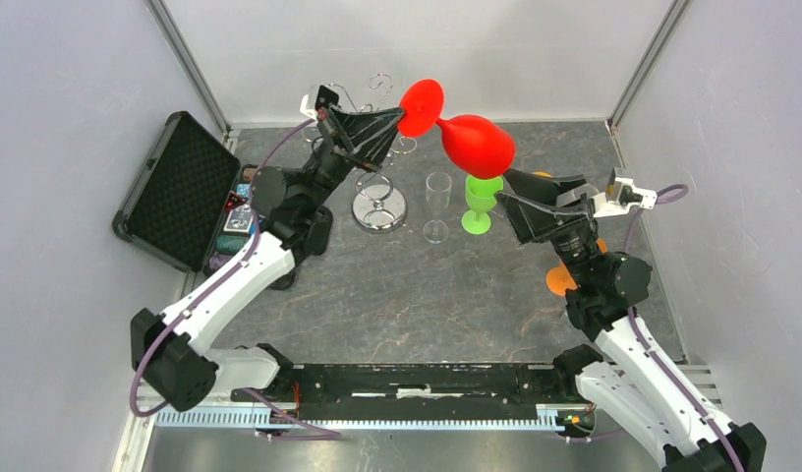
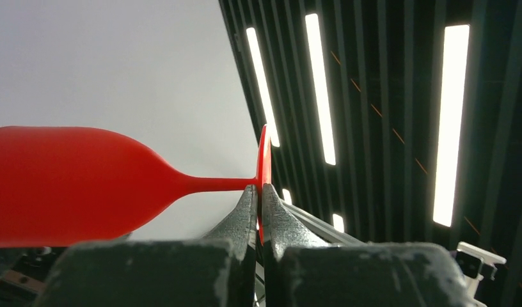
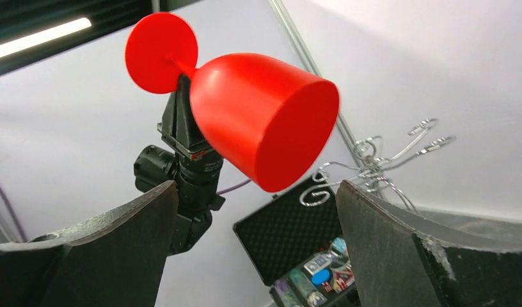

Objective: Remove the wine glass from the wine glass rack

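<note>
1. Top view: the left gripper (image 1: 402, 116) is pinched on the foot of the red wine glass (image 1: 476, 143), which lies sideways in the air with its bowl toward the right arm. It is clear of the wine glass rack (image 1: 379, 202), which stands on the table (image 1: 427, 295) below the left wrist. The right gripper (image 1: 510, 189) sits spread just beside the bowl, likely ready to take it. A clear glass (image 1: 437, 202) and a green glass (image 1: 481, 202) stand upright by the rack, and a black case (image 1: 176, 187) lies open far left.
2. Left wrist: the left gripper (image 2: 260, 192) is pressed on the disc's rim. The wine glass (image 2: 73, 185) juts out level to the left. The thin edge grip looks slip-prone.
3. Right wrist: the right gripper (image 3: 255, 192) has its fingers wide apart and nothing between them. The wine glass (image 3: 265, 115) has its open mouth facing this camera, above the gap. The left gripper (image 3: 181, 109) is behind the foot. The rack's scrolls (image 3: 373, 160) are apart from the glass, and the case (image 3: 290, 236) is below.
</note>
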`<state>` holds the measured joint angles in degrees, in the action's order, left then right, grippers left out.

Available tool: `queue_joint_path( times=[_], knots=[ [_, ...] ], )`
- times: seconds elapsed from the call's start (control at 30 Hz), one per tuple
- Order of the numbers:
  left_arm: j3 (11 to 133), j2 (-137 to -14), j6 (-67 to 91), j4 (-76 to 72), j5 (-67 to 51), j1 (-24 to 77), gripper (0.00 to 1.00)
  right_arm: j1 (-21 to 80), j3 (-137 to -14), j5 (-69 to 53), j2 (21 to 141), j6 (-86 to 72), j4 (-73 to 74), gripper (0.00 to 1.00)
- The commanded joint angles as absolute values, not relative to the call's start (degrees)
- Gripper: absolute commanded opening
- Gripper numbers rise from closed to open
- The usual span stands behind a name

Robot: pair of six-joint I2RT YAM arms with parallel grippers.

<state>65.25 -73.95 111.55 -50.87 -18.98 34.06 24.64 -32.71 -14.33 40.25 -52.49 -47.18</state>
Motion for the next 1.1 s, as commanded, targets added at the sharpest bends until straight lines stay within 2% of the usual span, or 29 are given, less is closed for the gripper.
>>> queue_joint_path(
  times=[0.0,0.2,0.57,0.83,0.9,1.03,1.07],
  knots=[
    [65.17,-68.86,111.71,-49.43,-15.27,35.29,0.02,24.88,-31.93,-15.19,42.21,-57.19,-58.51,0.97],
    [64.69,-68.59,113.15,-50.1,-15.05,36.29,0.02,24.96,-33.47,-20.73,46.21,-62.16,-71.49,0.92],
    [65.22,-68.49,112.26,-48.65,-14.51,38.14,0.02,24.96,-36.98,-20.44,49.14,-63.04,-72.46,0.73],
    [66.71,-68.02,110.36,-43.64,-13.36,39.97,0.02,24.96,-38.05,-21.79,50.66,-65.02,-85.12,0.7],
    [66.63,-68.26,110.39,-43.6,-13.32,40.36,0.02,24.96,-38.38,-21.98,50.97,-65.8,-86.99,0.65],
    [65.86,-68.61,111.27,-44.23,-13.02,40.52,0.02,24.95,-39.09,-22.27,51.3,-66.78,-86.99,0.36],
    [65.83,-68.55,111.19,-44.39,-13.01,40.52,0.02,24.94,-39.19,-22.44,51.31,-66.73,-86.42,0.31]
  ],
)
